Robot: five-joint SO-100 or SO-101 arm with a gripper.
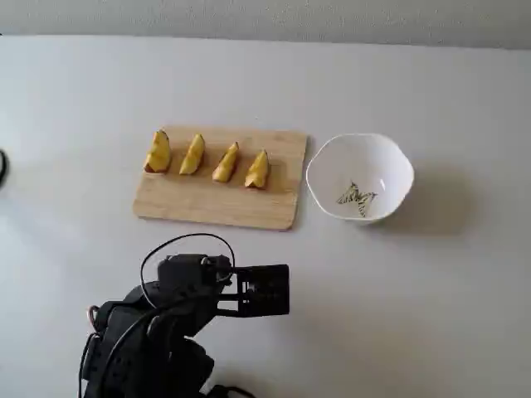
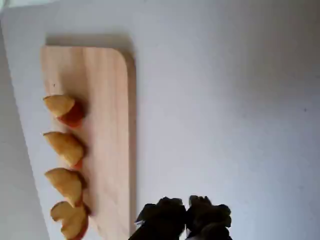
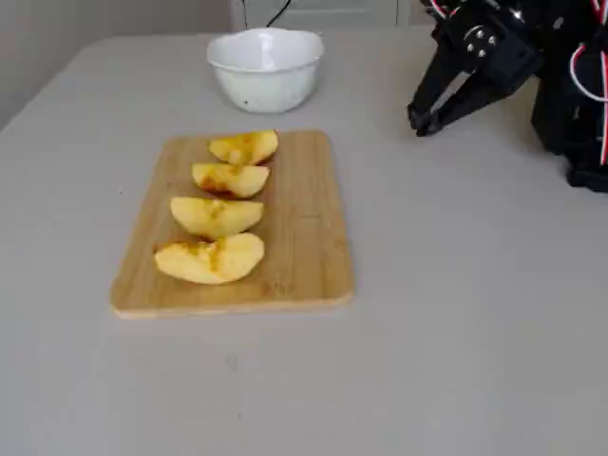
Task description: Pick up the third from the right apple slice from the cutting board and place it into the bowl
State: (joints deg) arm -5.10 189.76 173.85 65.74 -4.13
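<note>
Several yellow apple wedges lie in a row on the light wooden cutting board (image 1: 217,201) (image 3: 299,223) (image 2: 107,125). Counting from the bowl side, the third apple slice (image 1: 192,154) (image 3: 216,216) is yellow. The white wavy-rimmed bowl (image 1: 390,162) (image 3: 266,71) stands just past the board's right end in a fixed view, with only its printed motif inside. My gripper (image 1: 282,292) (image 3: 419,122) (image 2: 187,207) hovers low over bare table on the near side of the board, apart from it. Its fingertips are together and hold nothing. In the wrist view I cannot tell which wedge is which.
The folded black arm and its base (image 1: 141,348) (image 3: 570,95) sit at the table's near edge, with a cable loop (image 1: 187,239) above them. A dark object (image 1: 2,166) pokes in at the left border. Grey tabletop surrounds board and bowl.
</note>
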